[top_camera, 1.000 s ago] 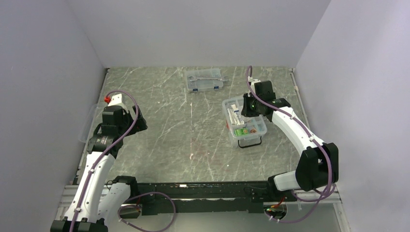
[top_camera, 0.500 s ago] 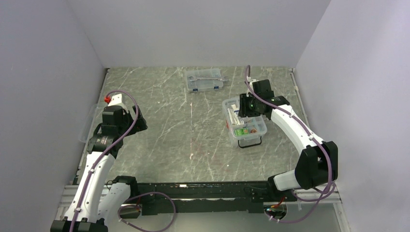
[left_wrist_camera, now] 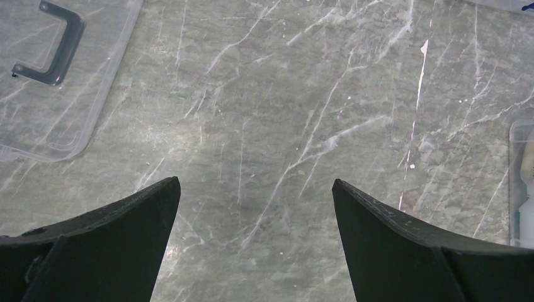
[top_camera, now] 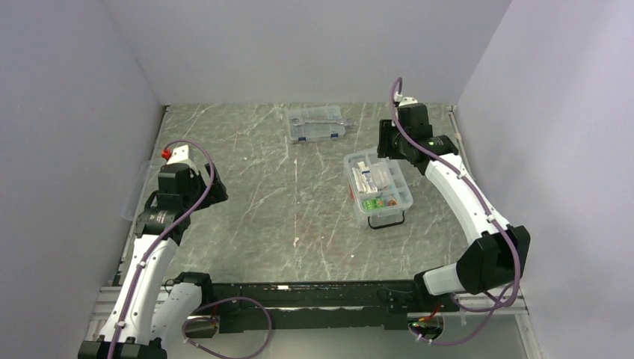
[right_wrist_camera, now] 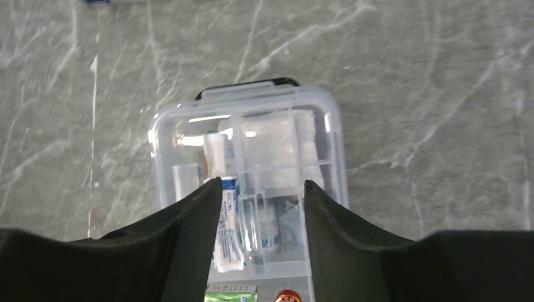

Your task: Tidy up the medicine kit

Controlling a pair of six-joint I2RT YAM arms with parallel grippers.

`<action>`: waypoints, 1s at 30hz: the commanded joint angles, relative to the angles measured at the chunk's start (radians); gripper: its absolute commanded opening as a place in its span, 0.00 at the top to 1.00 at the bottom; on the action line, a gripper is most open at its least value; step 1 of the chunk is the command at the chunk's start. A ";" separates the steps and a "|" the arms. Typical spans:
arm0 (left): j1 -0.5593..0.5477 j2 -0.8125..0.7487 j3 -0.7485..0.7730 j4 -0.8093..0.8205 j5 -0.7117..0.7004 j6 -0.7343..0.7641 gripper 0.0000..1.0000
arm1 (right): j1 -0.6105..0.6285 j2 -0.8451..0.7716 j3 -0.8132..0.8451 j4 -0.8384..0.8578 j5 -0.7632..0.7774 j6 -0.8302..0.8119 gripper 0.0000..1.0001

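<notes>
The medicine kit box [top_camera: 404,184] stands open right of centre, its black handle [top_camera: 386,221] at the near end. A clear divided tray [right_wrist_camera: 327,165] sits in it, holding a white blue-printed tube [right_wrist_camera: 227,221], white packets [right_wrist_camera: 277,146], a green packet [right_wrist_camera: 230,293] and a red-capped bottle [right_wrist_camera: 288,296]. My right gripper [top_camera: 388,147] is open and empty, above the box's far end; in the right wrist view [right_wrist_camera: 263,189] the tray lies between its fingers. The clear lid [left_wrist_camera: 94,94] with its dark handle [left_wrist_camera: 49,41] lies at the far left. My left gripper [left_wrist_camera: 255,185] is open over bare table.
A flatter clear case [top_camera: 318,125] with blue latches and metal tools lies at the back centre. The lid [top_camera: 136,196] rests against the left wall beside my left arm. The side walls stand close to both arms.
My right gripper has lifted out of the box and drawn back toward the far wall, empty. The left arm has not moved.
</notes>
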 commanded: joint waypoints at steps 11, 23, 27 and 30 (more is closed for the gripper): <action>-0.003 -0.008 -0.004 0.042 0.021 0.004 0.02 | -0.132 0.109 0.058 0.091 0.177 0.146 1.00; -0.006 -0.015 -0.005 0.044 0.022 0.005 0.01 | -0.195 0.225 -0.012 0.165 0.129 0.180 1.00; -0.007 -0.016 -0.006 0.042 0.021 0.005 0.01 | -0.196 0.277 -0.010 0.177 0.053 0.170 1.00; -0.009 -0.017 -0.005 0.044 0.024 0.005 0.01 | -0.195 0.314 0.011 0.172 -0.009 0.147 1.00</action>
